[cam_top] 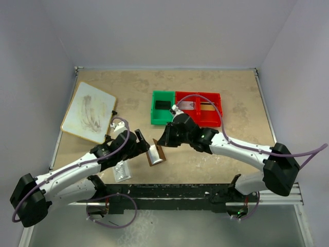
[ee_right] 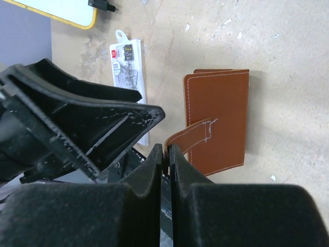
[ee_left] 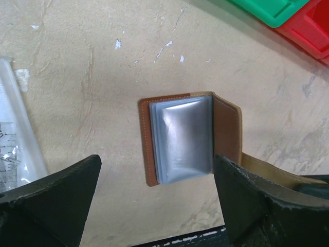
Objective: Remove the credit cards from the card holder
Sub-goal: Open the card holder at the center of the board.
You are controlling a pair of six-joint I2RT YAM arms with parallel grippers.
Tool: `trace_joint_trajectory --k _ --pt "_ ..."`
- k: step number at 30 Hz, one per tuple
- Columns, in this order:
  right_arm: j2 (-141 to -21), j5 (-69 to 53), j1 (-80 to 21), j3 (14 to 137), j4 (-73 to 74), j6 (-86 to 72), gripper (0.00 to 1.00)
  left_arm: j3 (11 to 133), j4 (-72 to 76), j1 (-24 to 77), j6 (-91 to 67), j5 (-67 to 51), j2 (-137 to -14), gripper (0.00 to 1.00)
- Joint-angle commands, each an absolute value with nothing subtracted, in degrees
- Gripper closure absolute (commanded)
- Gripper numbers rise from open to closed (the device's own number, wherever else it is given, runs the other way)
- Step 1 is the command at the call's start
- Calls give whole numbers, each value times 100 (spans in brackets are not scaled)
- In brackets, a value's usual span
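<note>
left gripper (ee_left: pixel 157 170) is spread wide, hanging right over the card holder (ee_left: pixel 226 128), holding nothing. right gripper (ee_right: pixel 167 154) has its fingers pressed together on the snap tab (ee_right: pixel 193 135), lifting one leaf so the holder's open. it sits on the table (ee_left: pixel 77 77) near the front edge, between the two arms, w/ a clear packet (ee_right: pixel 127 67) beside it.

imo the step in hand is getting the first card out: silvery grey card (ee_left: pixel 182 139) faces up in the bluish pocket stack. to do it well, left should nip only the card's edge, not the sleeve or leather, then slide it along the pocket while right steadies the tab. can't tell which end of the pocket is open tbh, and can't see the gold one.

long axis runs top-to-bottom in the left wrist view, so crosswise to the fingers' closing line. fold's on the right there, inside facing up.
</note>
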State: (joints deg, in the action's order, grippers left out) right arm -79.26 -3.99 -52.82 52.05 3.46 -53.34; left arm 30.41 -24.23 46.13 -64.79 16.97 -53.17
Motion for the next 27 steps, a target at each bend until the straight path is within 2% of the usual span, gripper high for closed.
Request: trace_joint_trajectory --k 1,6,14,27 --pt "-7520 -156 -5259 5106 527 -5549 93 3147 -1919 4579 -6243 1552 -5522 13" --pt "-7347 -598 -4687 4456 506 -5514 92 3354 -1654 4578 -5941 1396 -5608 17" --pt "-6217 -1192 -3864 2522 -672 -6060 92 3366 -927 4588 -5624 930 -5867 18" --pt "-6522 -714 -3859 2463 -258 -6065 92 3639 -107 4604 -5403 -167 -7250 26"
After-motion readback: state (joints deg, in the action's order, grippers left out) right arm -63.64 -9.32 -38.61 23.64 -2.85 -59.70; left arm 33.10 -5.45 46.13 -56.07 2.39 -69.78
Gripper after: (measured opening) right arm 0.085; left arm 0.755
